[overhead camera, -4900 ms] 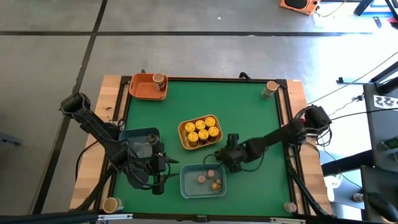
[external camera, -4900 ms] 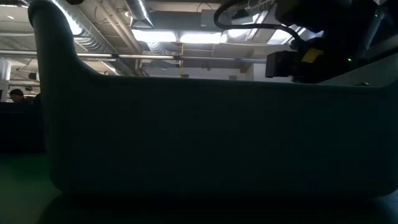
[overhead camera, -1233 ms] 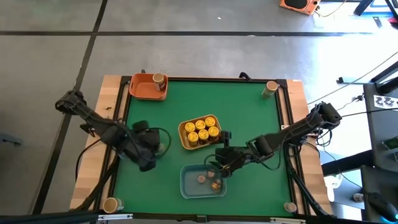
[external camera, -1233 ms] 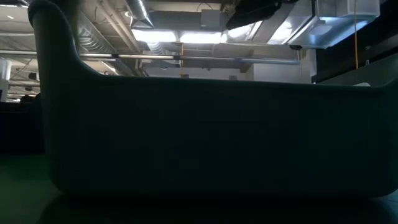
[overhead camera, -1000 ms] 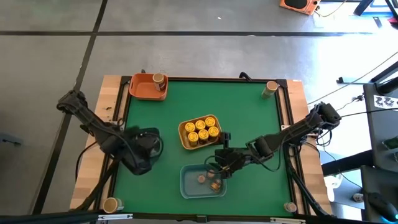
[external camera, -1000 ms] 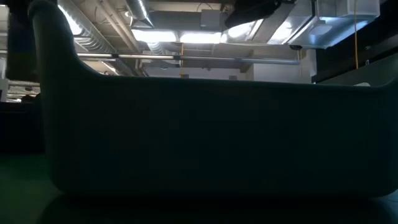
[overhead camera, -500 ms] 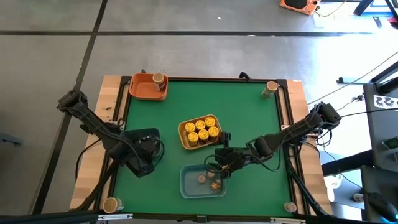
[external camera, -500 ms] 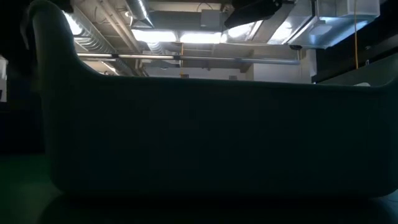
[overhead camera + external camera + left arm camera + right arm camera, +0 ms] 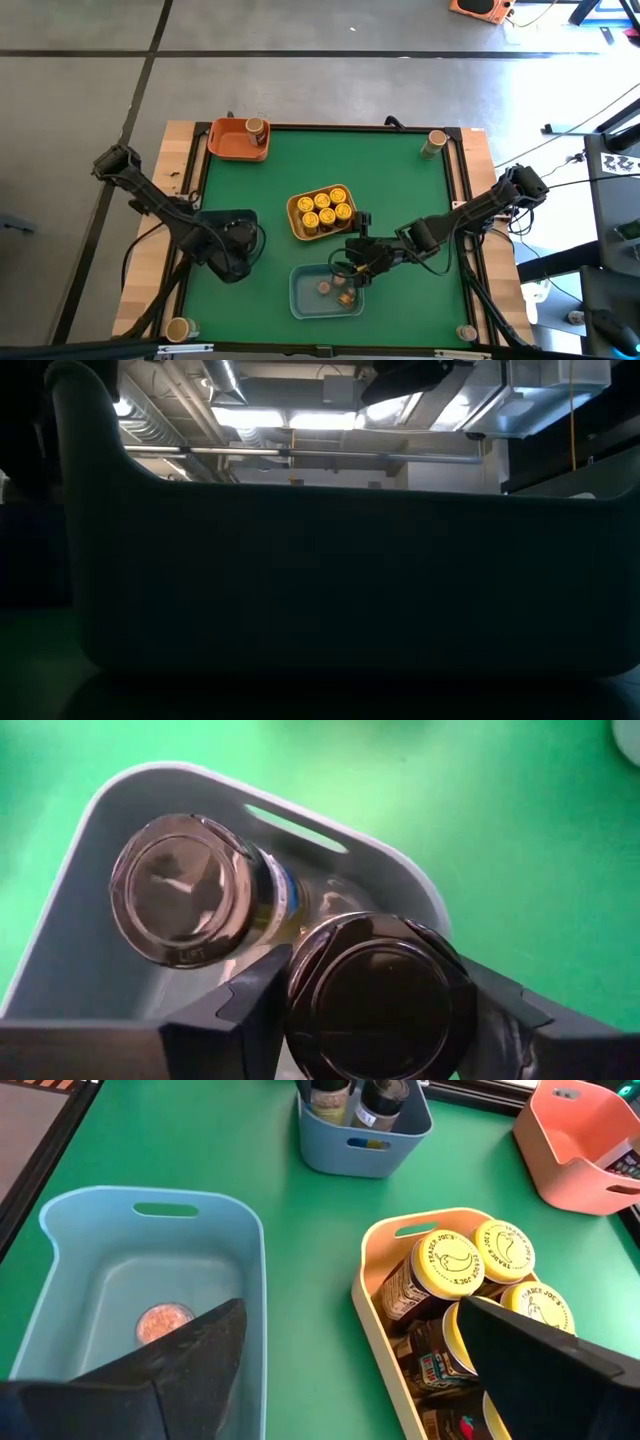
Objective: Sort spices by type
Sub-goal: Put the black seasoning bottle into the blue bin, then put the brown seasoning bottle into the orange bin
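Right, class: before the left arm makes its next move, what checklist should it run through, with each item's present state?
1. Held jar gripped firmly between left fingers: ok.
2. Held jar over the grey bin: ok.
3. Second jar in that bin has a matching dark lid: ok.
4. Room beside the second jar: cannot tell.
5. Right fingers open, empty and away from the grey bin: ok.

Yellow-lidded jars (image 9: 470, 1265) in yellow tray (image 9: 372, 1320); green table (image 9: 400, 180); jar (image 9: 375, 985) lid seemingly dark.
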Robot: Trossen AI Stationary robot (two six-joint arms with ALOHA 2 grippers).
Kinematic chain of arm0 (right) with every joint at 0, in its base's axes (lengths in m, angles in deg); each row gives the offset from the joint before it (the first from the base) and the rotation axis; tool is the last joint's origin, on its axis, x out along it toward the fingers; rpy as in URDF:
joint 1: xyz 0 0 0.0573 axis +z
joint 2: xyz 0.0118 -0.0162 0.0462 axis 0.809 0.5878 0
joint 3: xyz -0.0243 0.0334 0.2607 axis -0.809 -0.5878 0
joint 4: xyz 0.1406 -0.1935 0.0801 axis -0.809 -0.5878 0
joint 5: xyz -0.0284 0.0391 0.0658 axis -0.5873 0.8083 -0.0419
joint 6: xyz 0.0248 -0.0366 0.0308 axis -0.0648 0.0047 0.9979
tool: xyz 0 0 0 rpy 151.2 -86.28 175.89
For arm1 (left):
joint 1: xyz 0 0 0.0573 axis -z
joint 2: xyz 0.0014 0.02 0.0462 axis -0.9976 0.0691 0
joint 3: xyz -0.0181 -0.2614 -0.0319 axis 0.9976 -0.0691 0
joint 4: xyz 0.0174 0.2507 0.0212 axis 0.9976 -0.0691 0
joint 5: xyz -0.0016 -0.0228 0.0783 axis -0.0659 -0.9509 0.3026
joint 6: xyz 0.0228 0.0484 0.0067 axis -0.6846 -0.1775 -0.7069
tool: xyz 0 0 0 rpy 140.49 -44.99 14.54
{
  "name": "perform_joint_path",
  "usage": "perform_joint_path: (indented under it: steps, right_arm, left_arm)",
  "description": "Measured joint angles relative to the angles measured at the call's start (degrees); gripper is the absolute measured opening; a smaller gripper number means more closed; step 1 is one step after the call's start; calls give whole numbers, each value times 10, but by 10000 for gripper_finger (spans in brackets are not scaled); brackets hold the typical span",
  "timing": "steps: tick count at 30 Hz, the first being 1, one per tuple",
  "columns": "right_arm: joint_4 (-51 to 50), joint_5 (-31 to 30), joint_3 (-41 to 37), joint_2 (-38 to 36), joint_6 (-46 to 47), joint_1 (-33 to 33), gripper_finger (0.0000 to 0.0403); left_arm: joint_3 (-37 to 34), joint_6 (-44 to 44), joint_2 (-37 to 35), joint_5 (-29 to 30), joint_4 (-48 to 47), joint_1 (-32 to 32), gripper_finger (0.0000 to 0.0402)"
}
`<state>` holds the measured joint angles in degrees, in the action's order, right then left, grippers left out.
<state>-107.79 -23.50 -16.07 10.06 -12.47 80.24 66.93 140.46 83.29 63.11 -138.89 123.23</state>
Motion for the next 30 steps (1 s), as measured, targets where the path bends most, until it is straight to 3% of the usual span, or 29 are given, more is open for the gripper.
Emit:
perform_joint_path:
  steps: [10, 19, 21, 27, 30]
  right_arm:
    - [-10, 0, 0, 0, 0, 0, 360]
    - [-11, 5, 0, 0, 0, 0, 360]
    - [-11, 5, 0, 0, 0, 0, 360]
    - [-10, 5, 0, 0, 1, 0, 360]
    - [-10, 5, 0, 0, 1, 0, 360]
  left_arm:
    - [5, -59, -2, -62, -8, -61, 286]
    - [50, -86, -82, -58, -39, -51, 293]
    - [50, -101, -103, -45, -32, -42, 294]
    - [47, -134, -126, 81, -26, -34, 294]
    - [47, -201, -121, 121, 20, -54, 294]
